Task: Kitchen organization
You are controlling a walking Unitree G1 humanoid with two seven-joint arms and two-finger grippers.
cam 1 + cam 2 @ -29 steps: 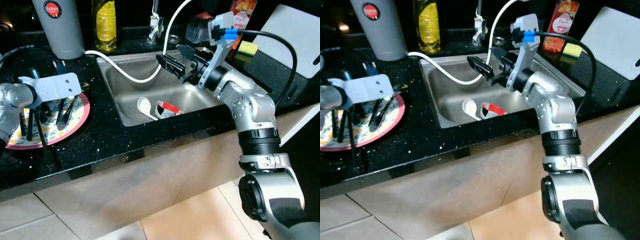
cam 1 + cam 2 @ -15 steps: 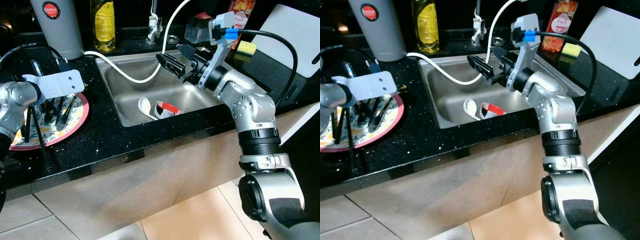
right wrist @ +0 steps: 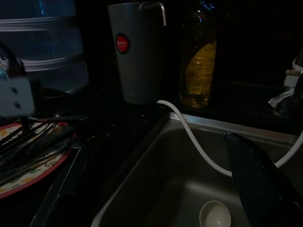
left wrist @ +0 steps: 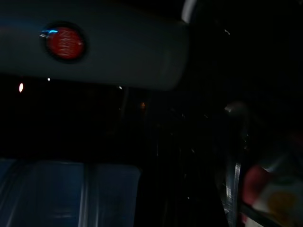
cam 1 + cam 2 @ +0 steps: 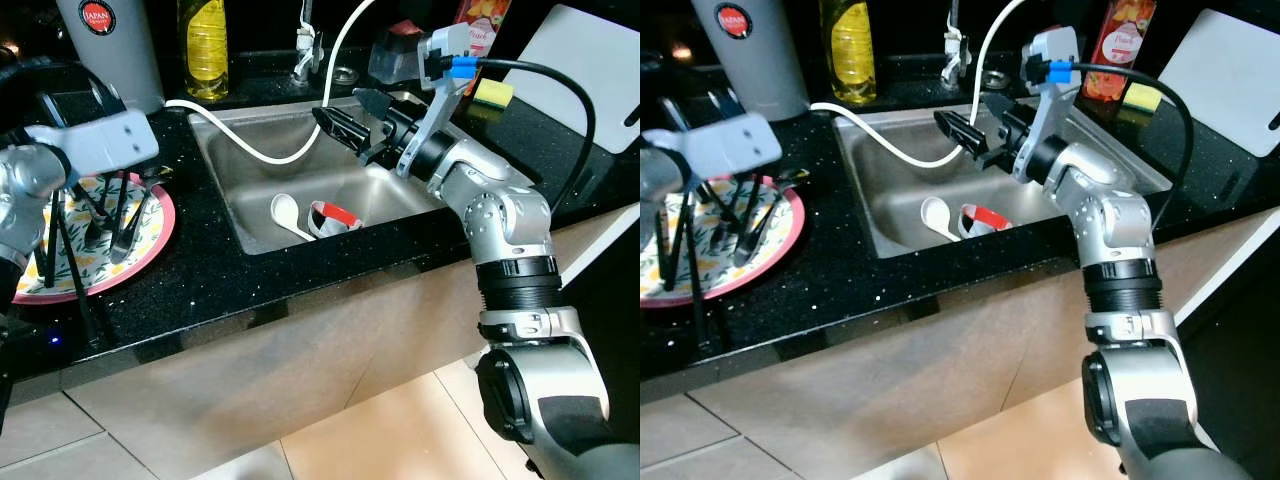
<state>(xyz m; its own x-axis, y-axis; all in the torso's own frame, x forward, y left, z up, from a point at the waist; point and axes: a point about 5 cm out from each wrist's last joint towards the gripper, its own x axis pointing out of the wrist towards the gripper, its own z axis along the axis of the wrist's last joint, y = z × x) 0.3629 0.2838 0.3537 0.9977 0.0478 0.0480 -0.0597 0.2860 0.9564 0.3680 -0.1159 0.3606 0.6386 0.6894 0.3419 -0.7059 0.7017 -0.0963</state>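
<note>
Barely begun, by the look of it: spoon [image 5: 284, 212] and red-rimmed cup [image 5: 334, 217] lying at the sink's [image 5: 400, 200] front edge. Right gripper [image 5: 345, 122] above the basin, fingers apart, empty. Left gripper [image 5: 90, 215] over the plate [image 5: 150, 240] near the counter's left end; grip impossible to tell.

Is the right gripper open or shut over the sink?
Open. The right gripper hangs above the sink, its two black fingers spread apart and holding nothing.
</note>
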